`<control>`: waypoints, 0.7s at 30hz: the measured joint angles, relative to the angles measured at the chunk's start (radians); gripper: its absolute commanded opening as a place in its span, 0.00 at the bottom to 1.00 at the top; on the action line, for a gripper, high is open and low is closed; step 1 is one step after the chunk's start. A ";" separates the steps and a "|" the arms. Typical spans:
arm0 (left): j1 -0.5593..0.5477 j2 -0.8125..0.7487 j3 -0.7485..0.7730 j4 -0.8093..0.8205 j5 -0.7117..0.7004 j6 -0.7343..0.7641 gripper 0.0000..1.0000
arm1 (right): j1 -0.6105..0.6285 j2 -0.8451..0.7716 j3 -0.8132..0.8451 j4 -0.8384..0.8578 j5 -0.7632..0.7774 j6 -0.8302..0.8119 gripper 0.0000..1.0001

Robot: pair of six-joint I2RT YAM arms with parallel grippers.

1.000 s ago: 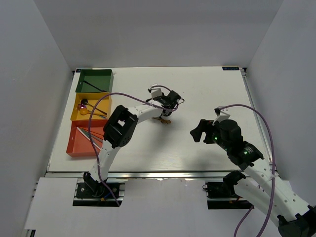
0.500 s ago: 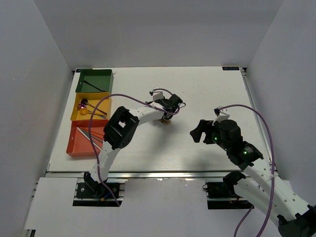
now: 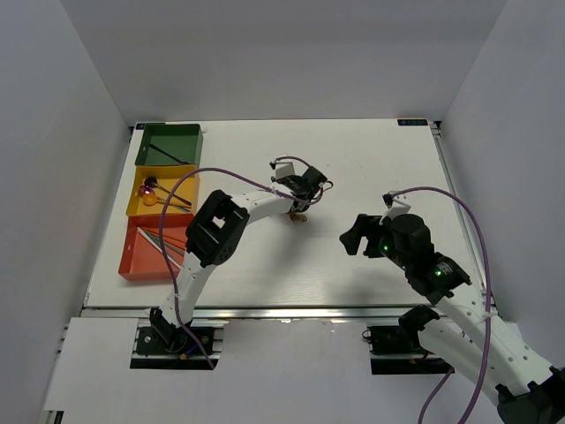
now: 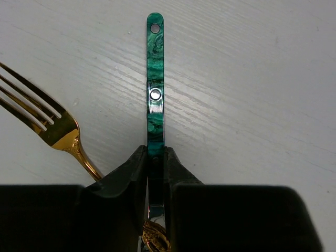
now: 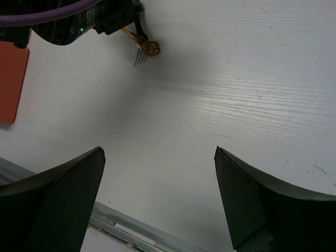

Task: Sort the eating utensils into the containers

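My left gripper (image 3: 310,184) is at mid-table, shut on a thin teal-handled utensil (image 4: 155,79) that sticks out ahead of the fingers (image 4: 131,168) just over the white table. A gold fork (image 4: 52,126) lies beside it on the left; it also shows in the top view (image 3: 297,215) and the right wrist view (image 5: 140,52). My right gripper (image 3: 354,237) is open and empty to the right (image 5: 160,173). At the left stand the dark green tray (image 3: 181,140), the yellow tray (image 3: 134,208) and the orange-red tray (image 3: 132,258), each holding utensils.
White walls enclose the table on three sides. A metal rail (image 5: 136,231) runs along the near edge. The left arm's purple cable (image 3: 221,170) loops over the trays' right side. The orange-red tray's corner shows in the right wrist view (image 5: 11,79).
My left gripper has shifted slightly to the right near the gold fork. The right arm has not moved.
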 measured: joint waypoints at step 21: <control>0.145 -0.480 -0.777 1.019 0.323 0.055 0.00 | 0.000 0.000 0.000 -0.001 0.001 0.000 0.89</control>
